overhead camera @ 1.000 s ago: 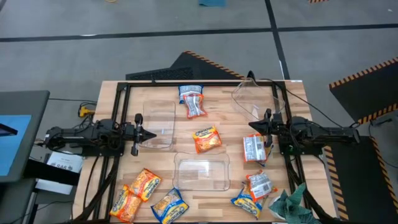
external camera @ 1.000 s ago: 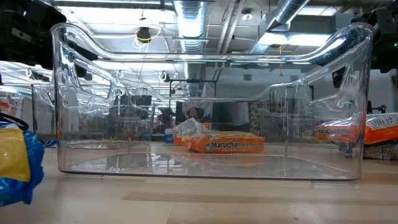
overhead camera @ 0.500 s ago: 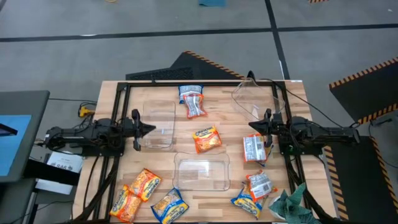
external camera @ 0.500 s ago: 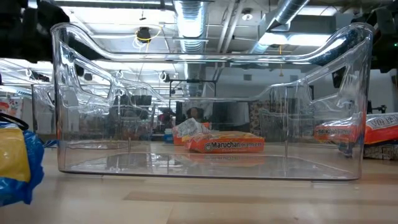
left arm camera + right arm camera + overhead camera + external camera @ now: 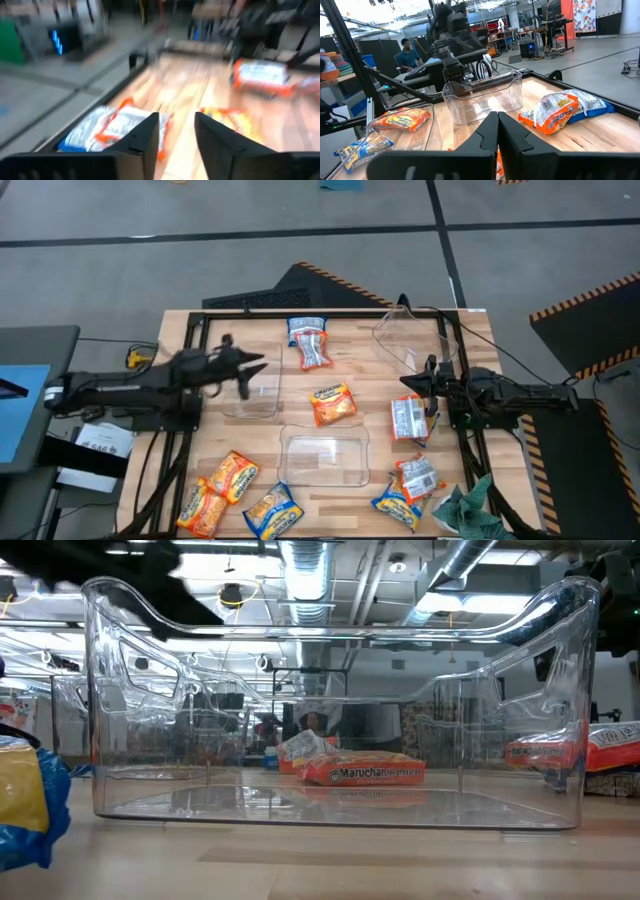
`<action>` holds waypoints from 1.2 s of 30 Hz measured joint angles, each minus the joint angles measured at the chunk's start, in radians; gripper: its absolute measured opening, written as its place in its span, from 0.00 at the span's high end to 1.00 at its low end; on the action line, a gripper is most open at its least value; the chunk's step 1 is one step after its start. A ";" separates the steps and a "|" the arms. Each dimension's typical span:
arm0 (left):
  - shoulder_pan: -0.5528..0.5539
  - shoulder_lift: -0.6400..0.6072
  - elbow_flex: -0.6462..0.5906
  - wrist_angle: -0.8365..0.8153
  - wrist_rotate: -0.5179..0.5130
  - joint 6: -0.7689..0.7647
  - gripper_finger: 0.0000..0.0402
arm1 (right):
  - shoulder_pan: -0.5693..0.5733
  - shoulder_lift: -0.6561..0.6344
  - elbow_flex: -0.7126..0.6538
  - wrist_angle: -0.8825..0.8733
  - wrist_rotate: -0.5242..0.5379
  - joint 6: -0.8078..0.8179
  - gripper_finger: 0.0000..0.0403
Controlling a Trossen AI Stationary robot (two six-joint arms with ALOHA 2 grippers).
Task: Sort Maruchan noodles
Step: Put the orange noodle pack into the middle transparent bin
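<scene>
High view shows noodle packets (image 5: 333,403) scattered over the desk (image 5: 470,330) around three clear tubs (image 5: 323,457), none inside one. Left gripper (image 5: 252,366) hangs above the left tub, fingers (image 5: 145,135) apart and empty. Right gripper (image 5: 407,381), fingers together, sits beside a silver-backed packet (image 5: 407,420).

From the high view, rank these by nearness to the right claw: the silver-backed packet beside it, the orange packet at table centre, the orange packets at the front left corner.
1. Silver-backed packet, just inboard of the right claw.
2. Centre orange packet, mid-table.
3. Front-left orange packets, far corner, farthest.
</scene>
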 joint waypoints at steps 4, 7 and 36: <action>0.105 0.276 0.244 -0.129 0.136 0.032 0.59 | 0.000 0.000 0.000 0.000 0.000 0.000 0.92; 0.158 0.463 0.416 -0.227 0.233 0.099 0.56 | 0.000 0.000 0.000 0.000 0.000 0.000 0.92; 0.175 1.191 0.982 -0.640 0.094 1.029 0.55 | 0.000 0.000 0.000 0.000 0.000 0.000 0.92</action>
